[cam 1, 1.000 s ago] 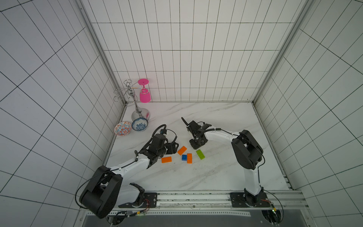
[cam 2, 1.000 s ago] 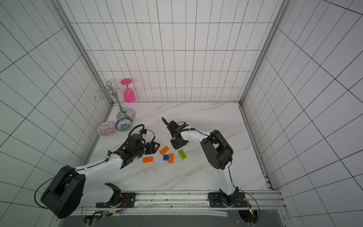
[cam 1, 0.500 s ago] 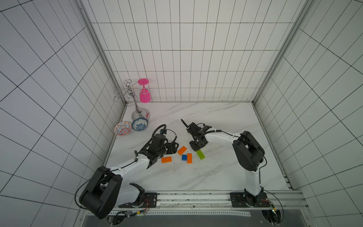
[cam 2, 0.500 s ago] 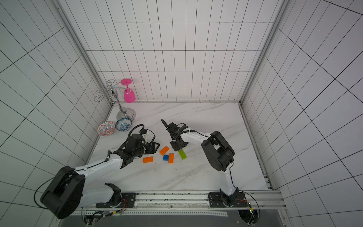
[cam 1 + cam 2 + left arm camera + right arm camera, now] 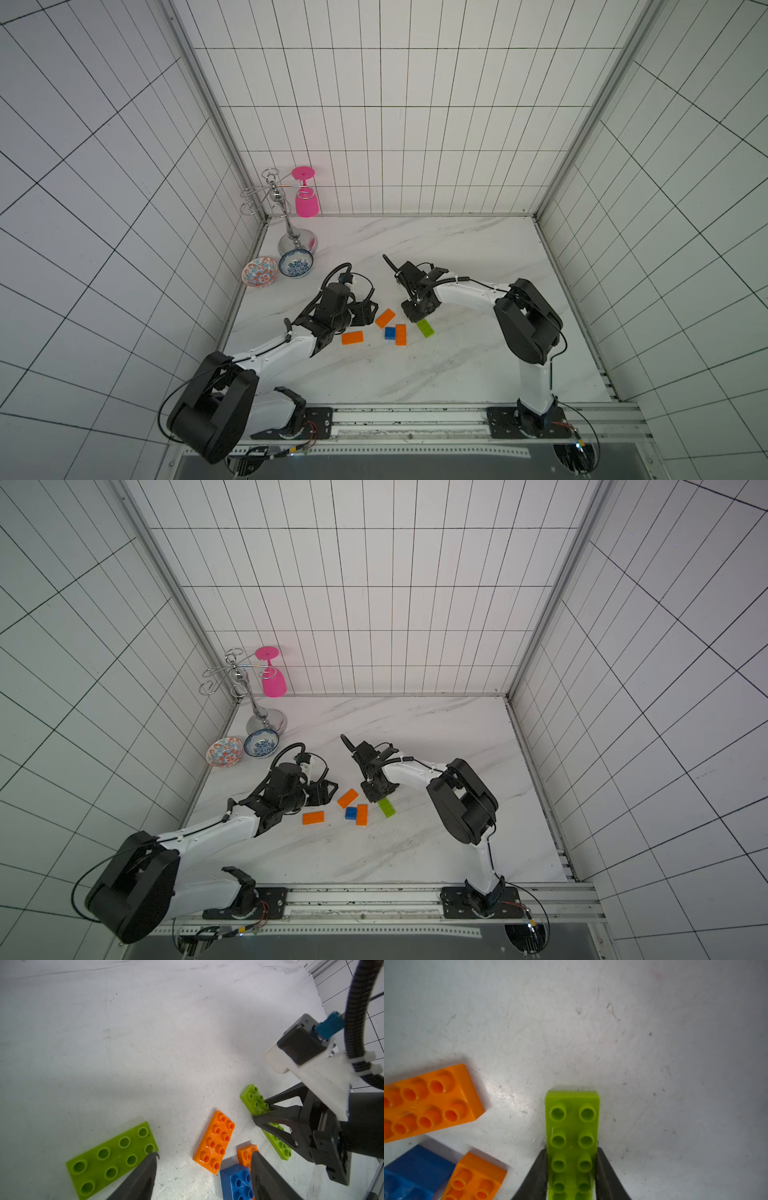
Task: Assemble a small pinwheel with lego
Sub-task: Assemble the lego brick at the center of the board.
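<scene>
Loose lego lies mid-table. My right gripper (image 5: 571,1149) is shut on a lime-green brick (image 5: 572,1113), its fingers pressed to both long sides, low at the table; both top views show the brick (image 5: 425,327) (image 5: 387,807) poking out from under that gripper (image 5: 417,316). An orange brick (image 5: 400,334) touches the blue square (image 5: 390,333). Two more orange bricks (image 5: 385,318) (image 5: 352,337) lie apart. My left gripper (image 5: 204,1153) (image 5: 368,313) is open and empty, with a lime-green brick (image 5: 112,1159) beside one finger. No pinwheel is in view.
Two patterned bowls (image 5: 259,272) (image 5: 296,263) sit at the back left by the wall. Behind them stands a metal glass rack (image 5: 286,224) with a pink glass (image 5: 306,201) hanging upside down. Tiled walls close three sides, and the arms' rail (image 5: 415,415) runs along the front.
The right gripper has come a little forward over the lime-green brick, its fingers now against the brick's sides. The left arm and the other bricks have not moved.
</scene>
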`<state>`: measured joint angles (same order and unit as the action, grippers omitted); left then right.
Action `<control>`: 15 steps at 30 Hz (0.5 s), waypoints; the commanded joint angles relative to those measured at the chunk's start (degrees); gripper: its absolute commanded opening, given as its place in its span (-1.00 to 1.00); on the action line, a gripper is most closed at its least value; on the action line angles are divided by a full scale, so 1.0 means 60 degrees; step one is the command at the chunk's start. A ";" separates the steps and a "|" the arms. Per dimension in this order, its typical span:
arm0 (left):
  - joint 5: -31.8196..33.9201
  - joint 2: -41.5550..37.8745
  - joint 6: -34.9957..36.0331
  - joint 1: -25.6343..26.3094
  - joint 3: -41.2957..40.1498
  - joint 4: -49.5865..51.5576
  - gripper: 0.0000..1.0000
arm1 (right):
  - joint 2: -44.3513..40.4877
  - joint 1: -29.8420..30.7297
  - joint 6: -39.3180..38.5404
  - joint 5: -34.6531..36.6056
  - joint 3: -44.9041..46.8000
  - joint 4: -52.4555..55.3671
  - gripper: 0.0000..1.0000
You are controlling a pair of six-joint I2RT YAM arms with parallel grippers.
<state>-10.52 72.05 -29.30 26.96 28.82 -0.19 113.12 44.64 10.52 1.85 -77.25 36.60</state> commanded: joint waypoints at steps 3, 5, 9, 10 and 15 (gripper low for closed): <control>0.0026 -0.0121 0.0083 0.0027 0.0006 -0.0159 0.45 | 0.0176 0.0064 -0.0095 0.0168 0.0447 0.0781 -0.28; 0.0026 -0.0155 0.0079 0.0014 -0.0009 -0.0145 0.48 | 0.0127 0.0067 -0.0075 -0.0008 0.0444 0.0768 -0.11; 0.0455 -0.0403 0.0240 0.0017 0.0187 0.0228 0.60 | 0.0013 0.0075 -0.0066 -0.0103 -0.0114 0.0813 0.13; 0.0600 -0.0499 0.0296 0.0009 0.0252 0.0377 0.60 | -0.0022 0.0073 -0.0062 -0.0052 -0.0333 0.0842 0.16; 0.1362 -0.1150 0.0437 -0.0023 0.0551 0.1293 0.59 | -0.0462 0.0083 0.0378 0.0496 -0.1058 0.1127 0.24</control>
<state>-6.20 67.53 -27.92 26.94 30.02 4.34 112.92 44.66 10.70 2.24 -79.09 40.38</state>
